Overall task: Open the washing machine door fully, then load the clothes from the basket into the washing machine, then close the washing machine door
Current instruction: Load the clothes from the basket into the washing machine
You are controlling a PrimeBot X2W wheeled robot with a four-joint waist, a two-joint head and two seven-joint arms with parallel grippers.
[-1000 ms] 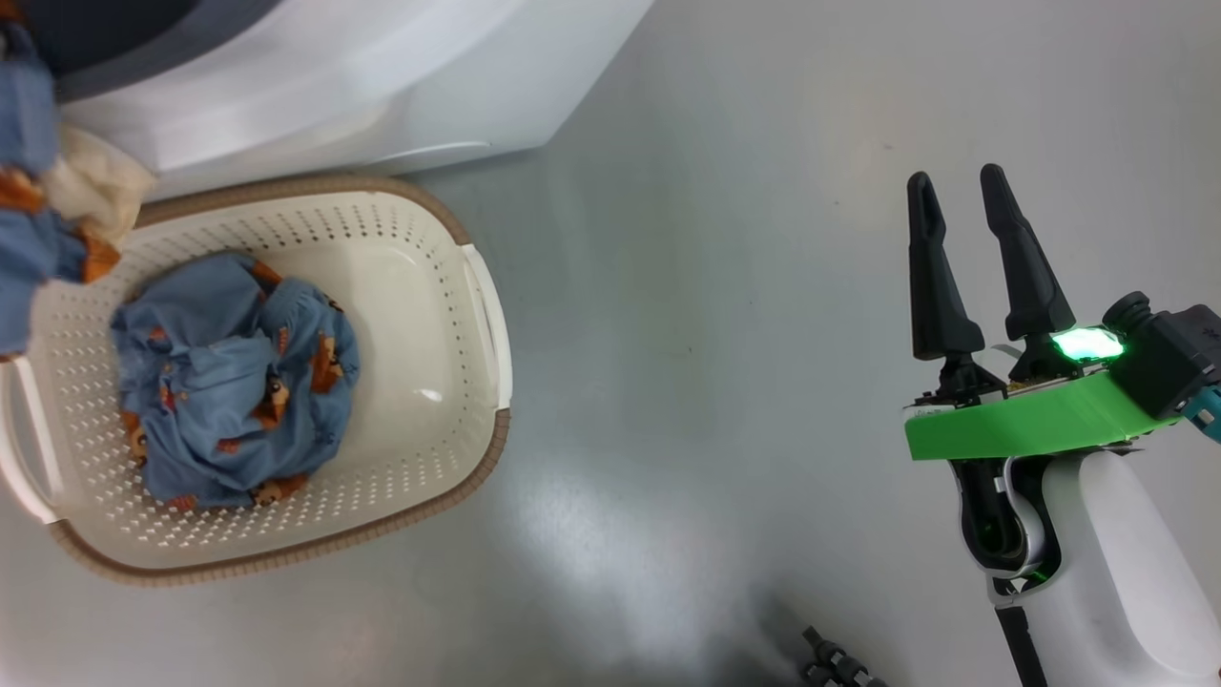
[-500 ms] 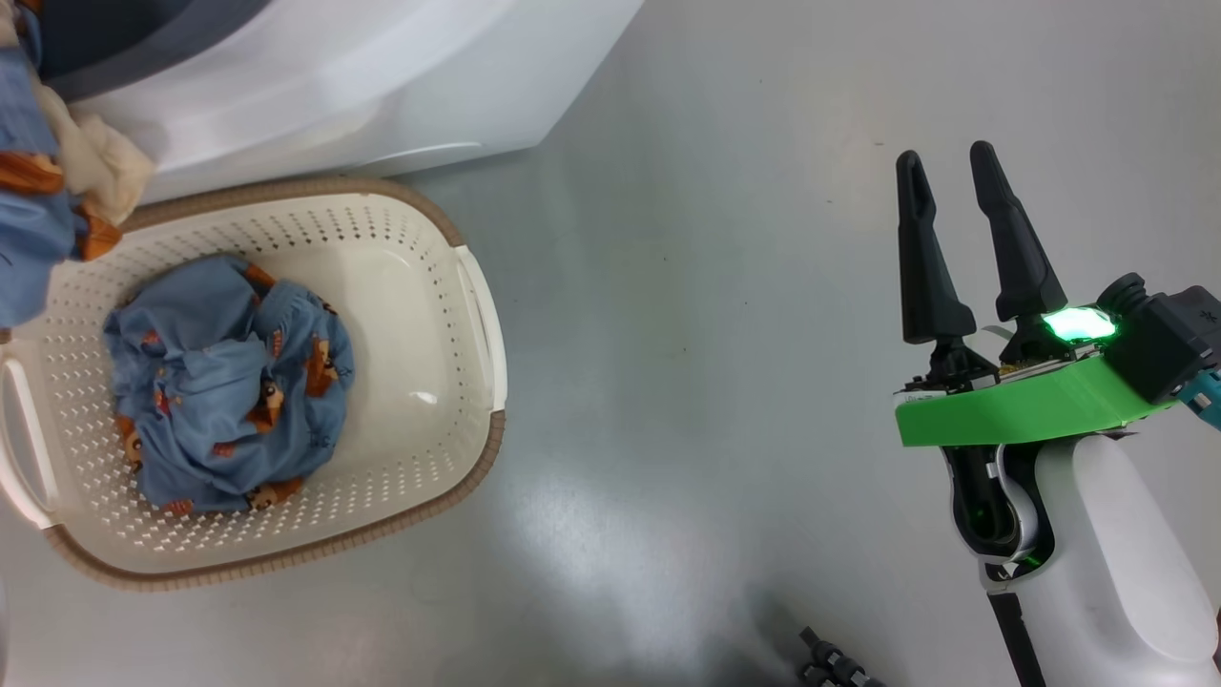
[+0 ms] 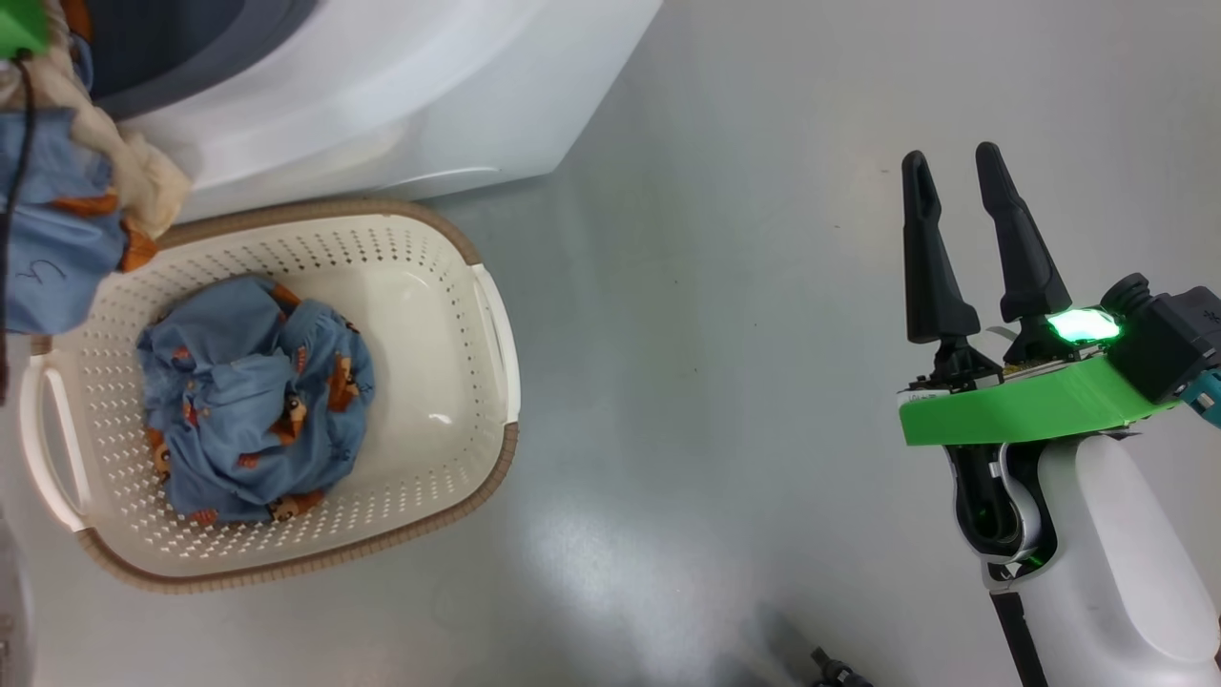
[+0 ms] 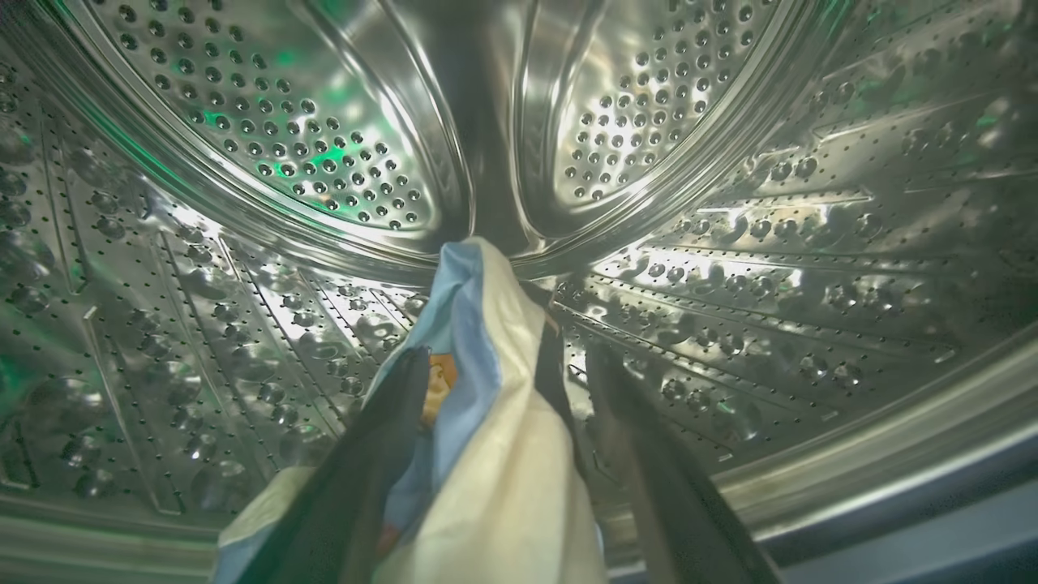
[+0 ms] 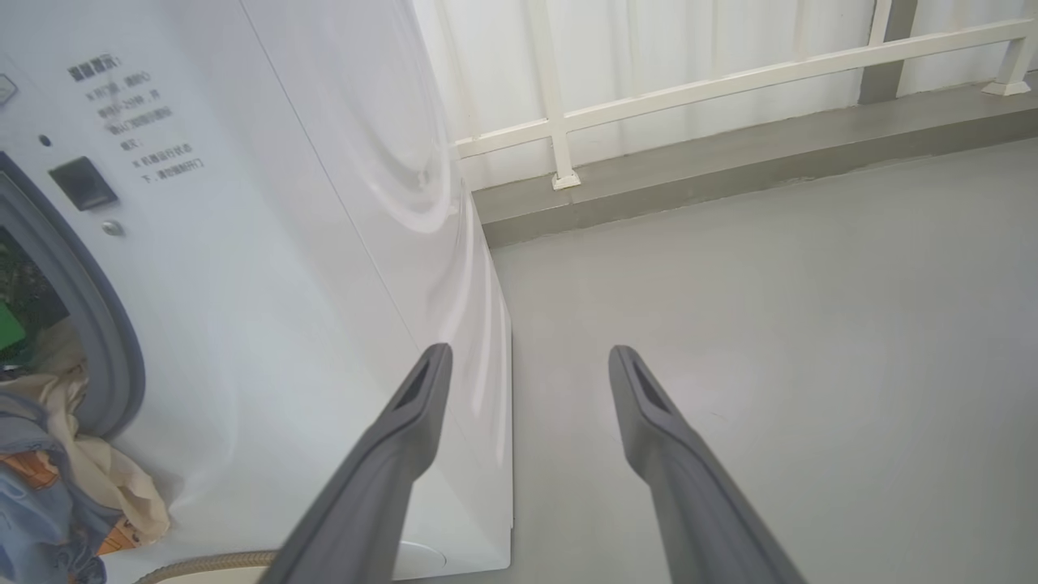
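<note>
My left gripper [image 4: 507, 353] is inside the washing machine's steel drum [image 4: 324, 122], fingers spread open. A light blue and cream garment [image 4: 486, 422] lies draped between them. In the head view that garment [image 3: 57, 219] hangs out of the machine's mouth, over the basket's far left corner. The cream basket [image 3: 324, 205] stands on the floor against the white washing machine [image 3: 382, 86] and holds a crumpled blue garment with orange prints [image 3: 253, 396]. Well to the right, my right gripper [image 3: 952, 155] hovers open and empty above the floor. The washing machine door is out of view.
The right wrist view has my right gripper [image 5: 529, 350] pointing past the machine's front corner [image 5: 486, 365], with the grey gasket [image 5: 89, 324] and hanging garment [image 5: 73, 470] at far left. A white railing [image 5: 559, 122] on a grey kerb runs behind. Grey floor [image 3: 715, 334] spreads right of the basket.
The head camera has shifted, so the whole picture sits a little right and lower. A green part of the left arm now shows at the top left above the hanging garment.
</note>
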